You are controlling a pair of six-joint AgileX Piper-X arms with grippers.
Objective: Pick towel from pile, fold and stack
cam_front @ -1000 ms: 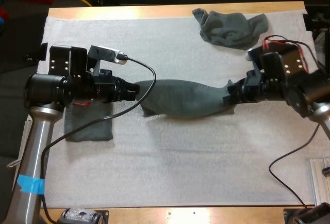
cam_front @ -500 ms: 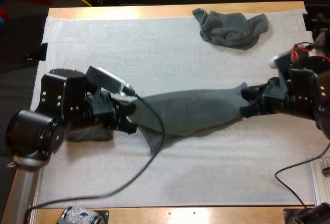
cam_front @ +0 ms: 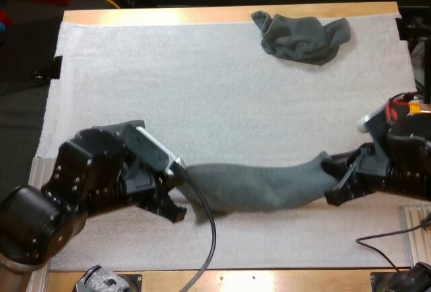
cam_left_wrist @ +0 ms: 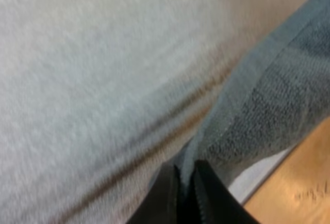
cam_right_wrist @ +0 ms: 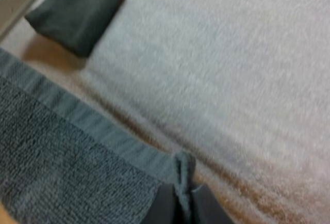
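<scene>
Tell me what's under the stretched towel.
The stretched towel hangs over the white mat, table edge near its left end. The patch directly beneath is covered.

The towel (cam_front: 259, 186) is dark grey-green, the mat (cam_front: 202, 90) white, the table (cam_front: 222, 15) light brown.

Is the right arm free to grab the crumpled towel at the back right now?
Probably not yet: the right tool is shut on the stretched towel, shared with the left tool. The mat between it and the crumpled towel looks unobstructed once it lets go.
</scene>
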